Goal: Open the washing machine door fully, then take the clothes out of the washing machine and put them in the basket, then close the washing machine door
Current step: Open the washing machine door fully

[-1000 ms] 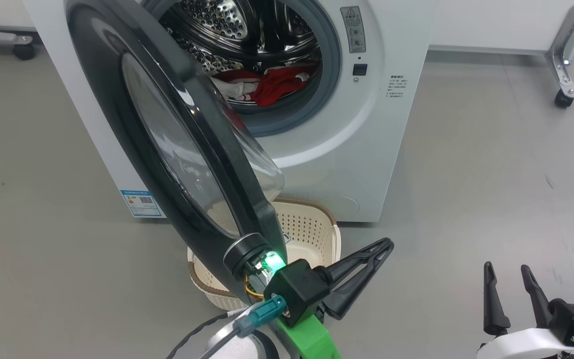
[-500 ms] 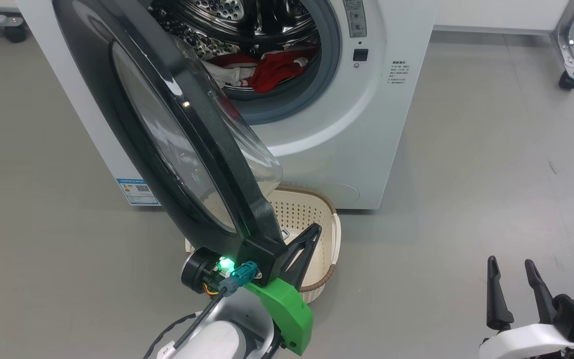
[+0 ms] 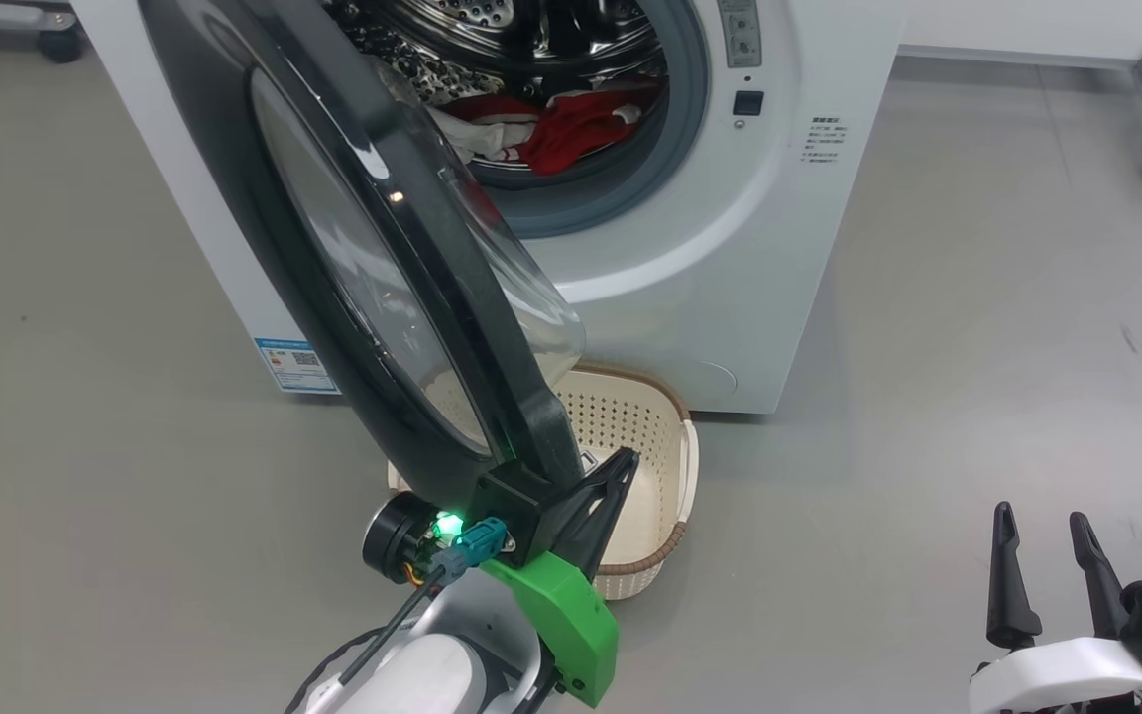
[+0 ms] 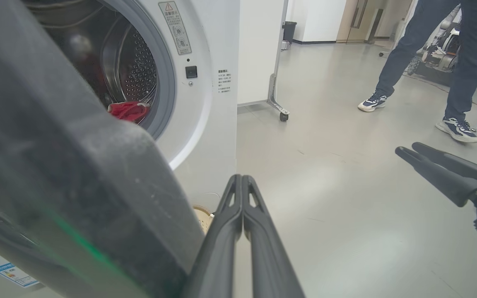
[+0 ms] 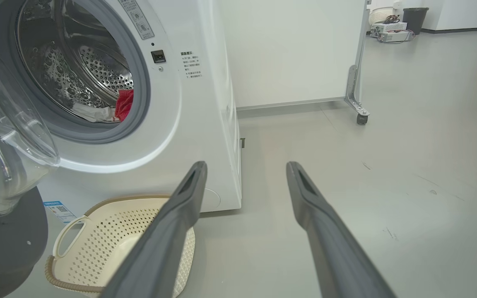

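Clothes (image 3: 581,124) lie inside the washing machine (image 3: 730,278), its door (image 3: 363,278) standing partly open.

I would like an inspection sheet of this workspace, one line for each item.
surface: grey floor, few dark marks.
job's things: washing machine door partly open; red and white clothes inside the washing machine; basket on the floor below the door.
clutter: nothing seen.
grippers: left gripper shut, at the door's lower edge; right gripper open, holding nothing.
cables: dark cable at the left wrist.
surroundings: wheeled frame; person's legs.
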